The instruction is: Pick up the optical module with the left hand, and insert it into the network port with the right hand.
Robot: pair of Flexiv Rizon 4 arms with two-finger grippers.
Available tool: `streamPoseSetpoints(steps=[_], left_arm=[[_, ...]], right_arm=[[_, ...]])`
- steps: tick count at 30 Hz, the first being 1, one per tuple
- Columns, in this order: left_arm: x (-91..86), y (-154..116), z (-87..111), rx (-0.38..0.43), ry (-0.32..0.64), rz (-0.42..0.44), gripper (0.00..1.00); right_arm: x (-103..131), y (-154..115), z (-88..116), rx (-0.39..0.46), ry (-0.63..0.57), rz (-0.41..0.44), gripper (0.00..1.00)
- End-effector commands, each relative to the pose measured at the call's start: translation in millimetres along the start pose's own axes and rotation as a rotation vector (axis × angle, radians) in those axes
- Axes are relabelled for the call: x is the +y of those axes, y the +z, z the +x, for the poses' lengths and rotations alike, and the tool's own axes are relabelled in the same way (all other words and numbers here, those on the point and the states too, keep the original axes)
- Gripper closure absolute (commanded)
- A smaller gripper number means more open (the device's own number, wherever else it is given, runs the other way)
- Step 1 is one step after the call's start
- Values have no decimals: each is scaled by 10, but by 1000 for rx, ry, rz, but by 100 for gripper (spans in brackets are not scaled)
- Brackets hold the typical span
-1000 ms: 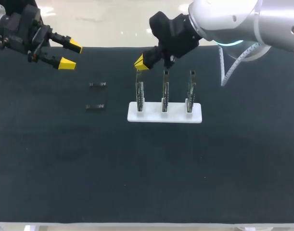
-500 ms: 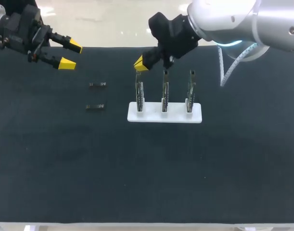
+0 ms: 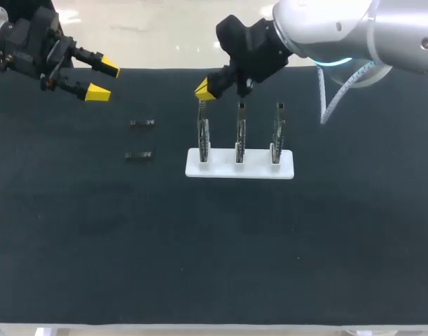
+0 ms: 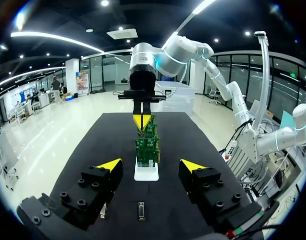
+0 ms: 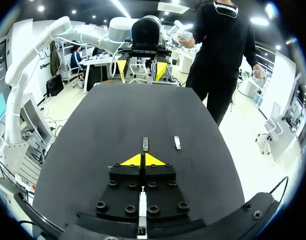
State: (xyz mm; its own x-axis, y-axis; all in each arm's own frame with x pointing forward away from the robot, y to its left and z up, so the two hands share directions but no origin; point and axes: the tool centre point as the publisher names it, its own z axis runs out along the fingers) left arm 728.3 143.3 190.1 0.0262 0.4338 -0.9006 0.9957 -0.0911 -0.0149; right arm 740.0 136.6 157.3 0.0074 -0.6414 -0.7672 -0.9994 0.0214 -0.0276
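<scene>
Standing upright, three boards [image 3: 239, 134] fill a white holder [image 3: 221, 170].

table: black cloth-covered table [image 3: 73, 245] fills the frame | centre: white flat rectangular base [image 3: 287, 171] | on base: row of three upright green circuit boards [image 3: 239, 136] | left of base: two small dark metal optical modules, one [image 3: 141, 123] behind the other [image 3: 139, 155] | upper left: left gripper [image 3: 104, 80] | upper centre: right gripper [image 3: 206, 91] over the leftmost board [image 3: 203, 134]
</scene>
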Motion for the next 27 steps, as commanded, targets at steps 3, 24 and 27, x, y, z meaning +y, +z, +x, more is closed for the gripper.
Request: streamPoseSetpoints(steps=[3, 24, 27], left_arm=[[8, 1, -5, 4, -1, 1, 0], [8, 1, -5, 4, -1, 1, 0], [8, 1, -5, 4, -1, 1, 0]], right_arm=[[-47, -281, -66, 13, 1, -21, 100], [-134, -1452, 334, 71, -33, -51, 100], [-146, -1592, 419, 66, -31, -49, 100]])
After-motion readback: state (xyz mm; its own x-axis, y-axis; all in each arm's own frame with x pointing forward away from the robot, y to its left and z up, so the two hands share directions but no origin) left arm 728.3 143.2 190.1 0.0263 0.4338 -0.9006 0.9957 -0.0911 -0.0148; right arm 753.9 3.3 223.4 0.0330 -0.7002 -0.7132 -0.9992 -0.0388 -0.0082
